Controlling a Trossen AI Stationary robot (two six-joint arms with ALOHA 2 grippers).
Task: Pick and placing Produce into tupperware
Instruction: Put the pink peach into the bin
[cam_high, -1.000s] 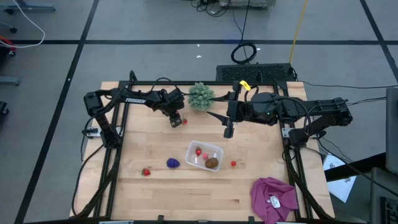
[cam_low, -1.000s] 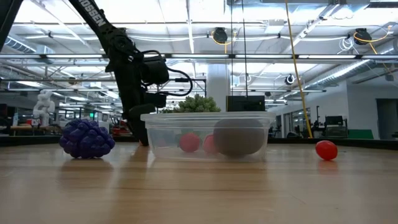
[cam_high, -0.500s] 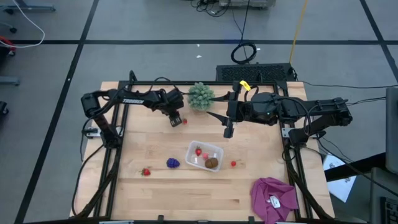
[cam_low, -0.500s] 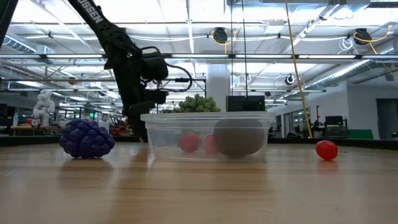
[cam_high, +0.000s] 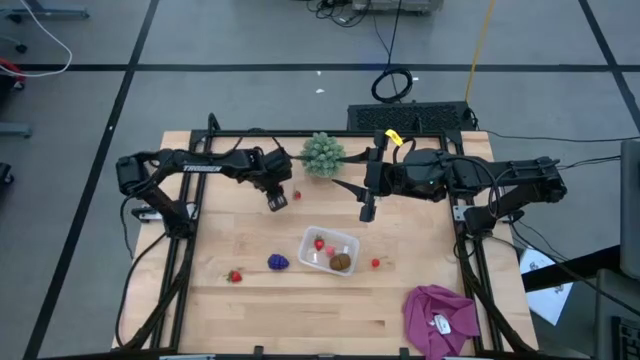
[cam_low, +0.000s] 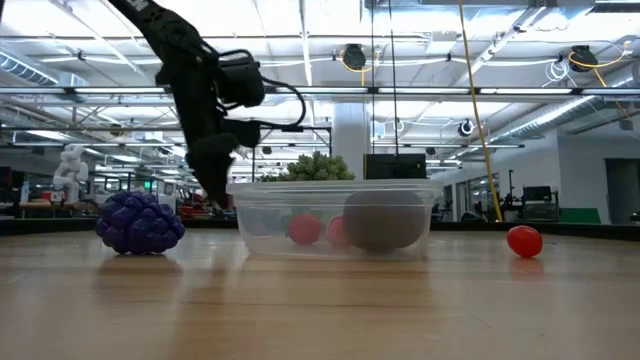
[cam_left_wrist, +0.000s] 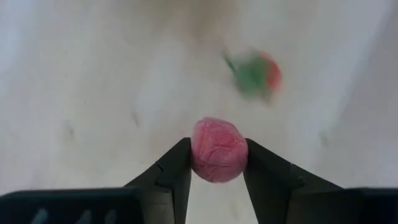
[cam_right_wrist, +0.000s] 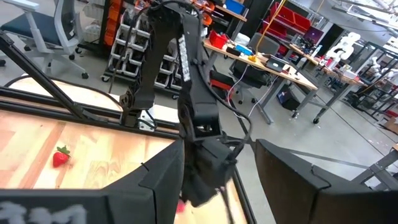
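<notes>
Left claw (cam_left_wrist: 216, 167) risen, gripping round pink dimpled fruit (cam_left_wrist: 217, 150), wooden table (cam_high: 250, 310)

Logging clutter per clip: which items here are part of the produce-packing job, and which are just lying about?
Job items:
- tupperware, holding a kiwi and strawberry
- grape cluster
- loose strawberries
- red piece in the left claw

Lying about:
- green spiky ball
- magenta cloth
</notes>
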